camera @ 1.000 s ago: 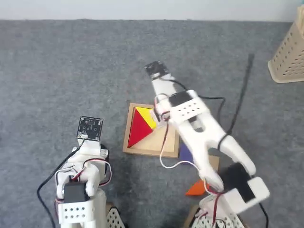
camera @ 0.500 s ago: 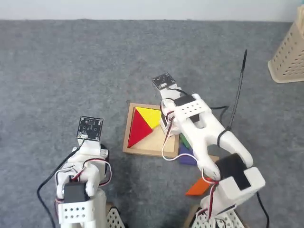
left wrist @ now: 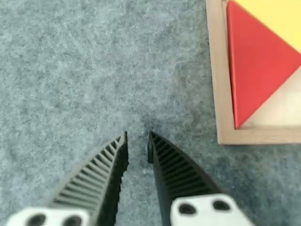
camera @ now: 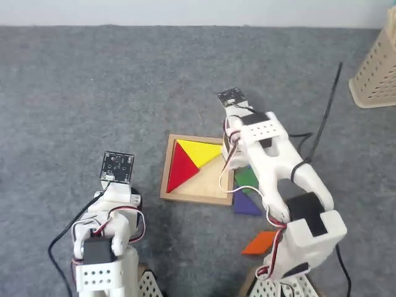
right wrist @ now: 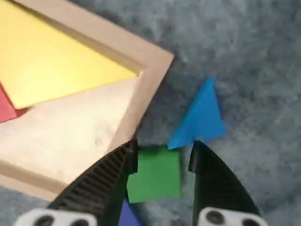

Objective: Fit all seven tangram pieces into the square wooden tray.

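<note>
The task was at an early stage, in my judgement. The tray (camera: 164,173) lay on the grey carpet (camera: 93,93) between the two arms. Two of the seven pieces were already inside it. The yellow triangle (camera: 201,151) sat along the far edge, and the red triangle (camera: 178,168) sat along the edge nearest the left arm. They met along one slanted side. The rest of the tray floor was bare wood, about half of it.

By the task's count, five pieces were left to place. Four of them lay on the carpet on the right arm's side of the tray. The green square (right wrist: 154,179) was just beside the tray's rim, and the blue triangle (right wrist: 200,120) touched the green square at one corner. The purple piece (camera: 247,204) was next to the green square on the near side. The orange piece (camera: 260,243) lay nearer to the right arm's base, apart from the others.

The right gripper (right wrist: 162,148) hung over the green square with its jaws spread, one on each side of it, and held nothing. It seemed that the green square was the next piece to take.

The left gripper (left wrist: 137,136) hung over bare carpet near a corner of the tray. Its jaws were almost pressed together, with a thin gap between the tips, and it held nothing.
</note>
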